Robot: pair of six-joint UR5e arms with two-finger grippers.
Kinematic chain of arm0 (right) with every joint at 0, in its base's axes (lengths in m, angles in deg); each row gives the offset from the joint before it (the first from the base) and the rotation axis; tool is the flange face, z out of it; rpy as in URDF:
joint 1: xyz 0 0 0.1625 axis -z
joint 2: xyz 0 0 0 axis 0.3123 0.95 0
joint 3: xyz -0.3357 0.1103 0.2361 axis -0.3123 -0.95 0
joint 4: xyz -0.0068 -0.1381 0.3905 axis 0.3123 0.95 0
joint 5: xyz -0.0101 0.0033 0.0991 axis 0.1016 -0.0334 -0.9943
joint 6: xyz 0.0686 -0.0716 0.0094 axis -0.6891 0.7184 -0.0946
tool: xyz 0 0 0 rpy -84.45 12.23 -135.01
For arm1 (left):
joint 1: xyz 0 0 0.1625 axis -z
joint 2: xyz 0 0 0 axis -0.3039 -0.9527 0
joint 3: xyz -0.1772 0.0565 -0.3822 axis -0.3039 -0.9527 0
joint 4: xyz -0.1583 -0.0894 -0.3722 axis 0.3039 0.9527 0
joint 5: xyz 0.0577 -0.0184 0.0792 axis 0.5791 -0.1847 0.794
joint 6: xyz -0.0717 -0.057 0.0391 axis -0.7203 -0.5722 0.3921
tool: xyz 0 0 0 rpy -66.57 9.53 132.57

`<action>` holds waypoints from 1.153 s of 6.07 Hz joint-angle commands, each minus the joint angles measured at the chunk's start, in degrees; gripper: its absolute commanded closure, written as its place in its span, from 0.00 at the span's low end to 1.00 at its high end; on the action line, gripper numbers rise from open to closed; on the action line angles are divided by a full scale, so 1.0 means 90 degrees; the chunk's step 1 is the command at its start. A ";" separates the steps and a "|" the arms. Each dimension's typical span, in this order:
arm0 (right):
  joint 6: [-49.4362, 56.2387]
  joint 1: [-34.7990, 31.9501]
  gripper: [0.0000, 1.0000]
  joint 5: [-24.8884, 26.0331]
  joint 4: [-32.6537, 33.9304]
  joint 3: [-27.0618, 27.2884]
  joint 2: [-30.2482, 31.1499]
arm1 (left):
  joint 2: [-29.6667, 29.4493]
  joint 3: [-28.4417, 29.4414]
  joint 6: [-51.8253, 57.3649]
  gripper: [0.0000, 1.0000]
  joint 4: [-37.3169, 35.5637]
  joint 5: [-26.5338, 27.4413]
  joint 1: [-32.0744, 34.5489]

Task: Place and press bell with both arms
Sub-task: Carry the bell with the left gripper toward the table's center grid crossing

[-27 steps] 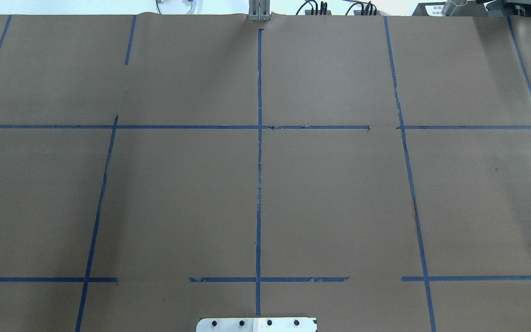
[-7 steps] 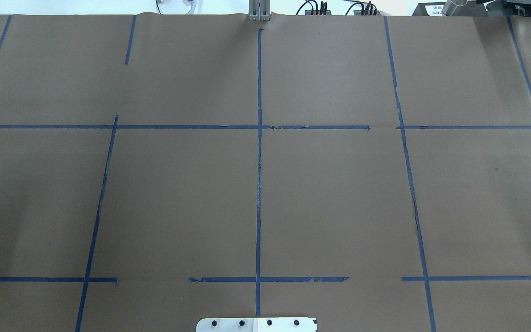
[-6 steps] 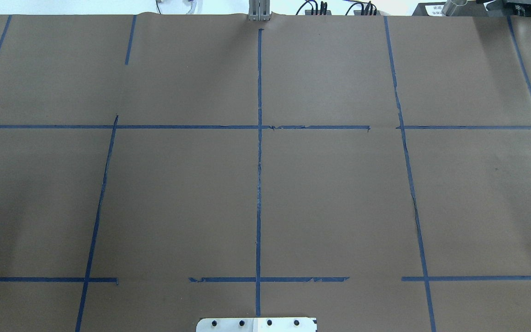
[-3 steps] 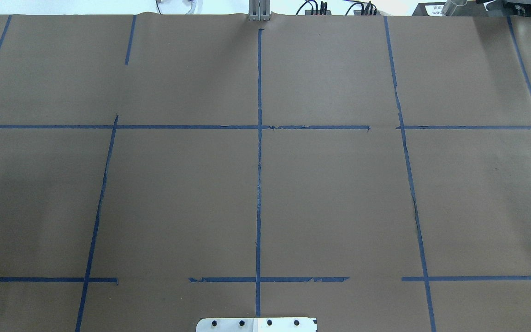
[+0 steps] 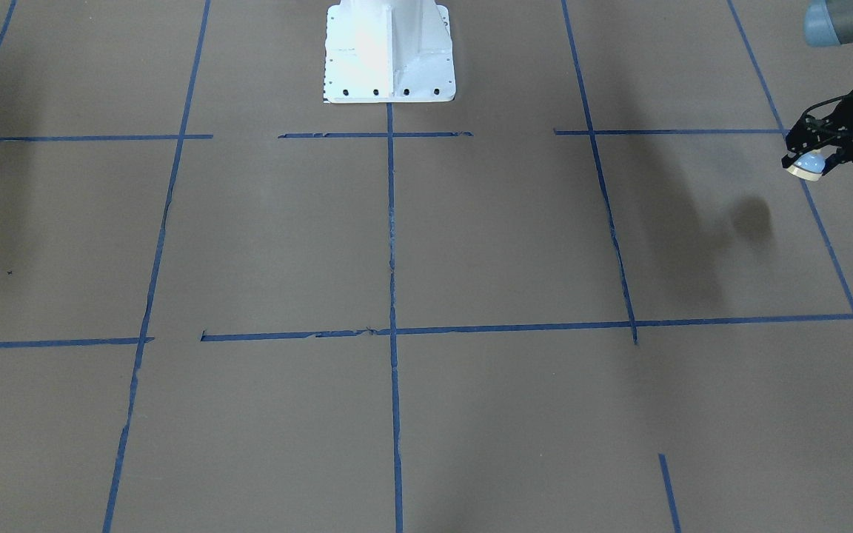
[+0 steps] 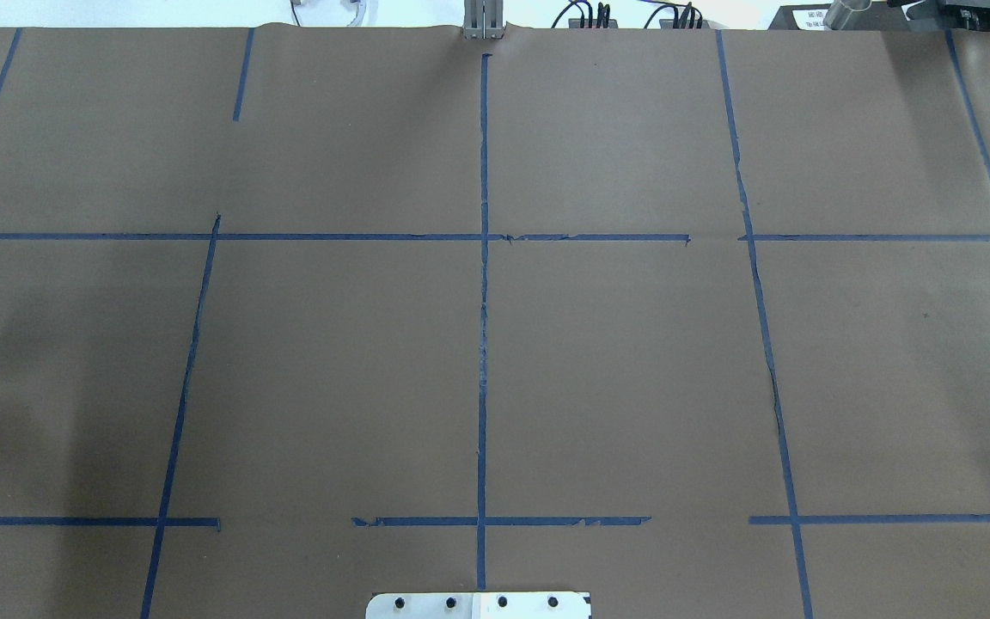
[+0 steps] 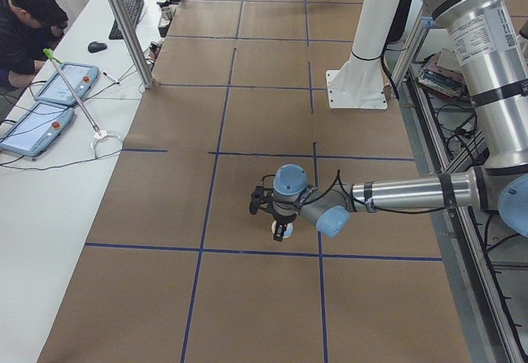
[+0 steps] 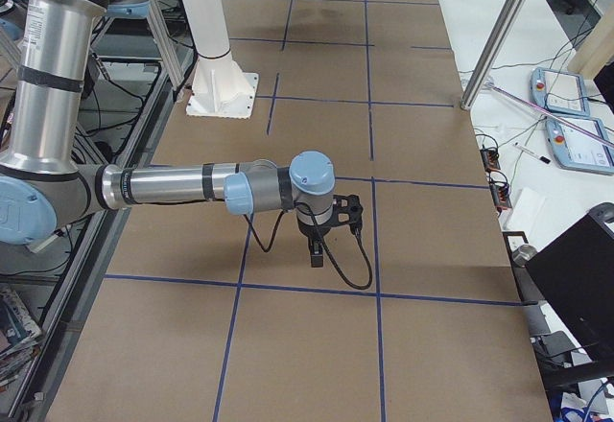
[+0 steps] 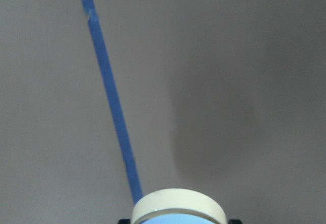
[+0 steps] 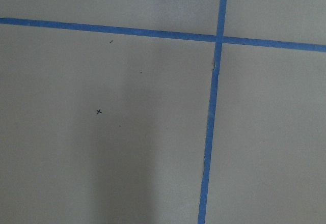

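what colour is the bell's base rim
Cream, on the bell with its light-blue dome; shows best in the left wrist view.

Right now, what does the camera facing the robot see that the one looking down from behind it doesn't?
Only the front-facing view shows the left claw holding the bell. Only the overhead view shows black cables and a metal post past the far edge. Both show the brown table, its blue tape lines and the pedestal's white foot.

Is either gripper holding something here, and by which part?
The left gripper holds the bell by its blue dome, cream base rim past the fingertips. The right gripper holds nothing.
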 commanded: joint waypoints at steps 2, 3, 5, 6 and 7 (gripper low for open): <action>-0.0019 0.0000 0.00 0.0000 0.0010 -0.0008 0.0069 | -0.2309 0.0069 -0.0663 0.96 -0.1938 -0.0002 -0.0130; -0.0019 0.0000 0.00 -0.0010 0.0010 -0.0008 0.0078 | -0.3236 0.0098 -0.1098 0.96 -0.2808 -0.0002 -0.0547; -0.0029 0.0000 0.00 0.0000 0.0010 -0.0047 0.0069 | -0.4858 0.0698 -0.3162 0.96 -0.2983 0.0929 -0.1891; -0.0029 0.0000 0.00 0.0009 0.0010 -0.0047 0.0069 | -0.6036 0.1728 -0.3859 0.98 -0.2983 0.1100 -0.2111; -0.0029 0.0000 0.00 0.0010 0.0010 -0.0057 0.0069 | -0.7227 0.3015 -0.4262 0.98 -0.2983 0.1459 -0.2423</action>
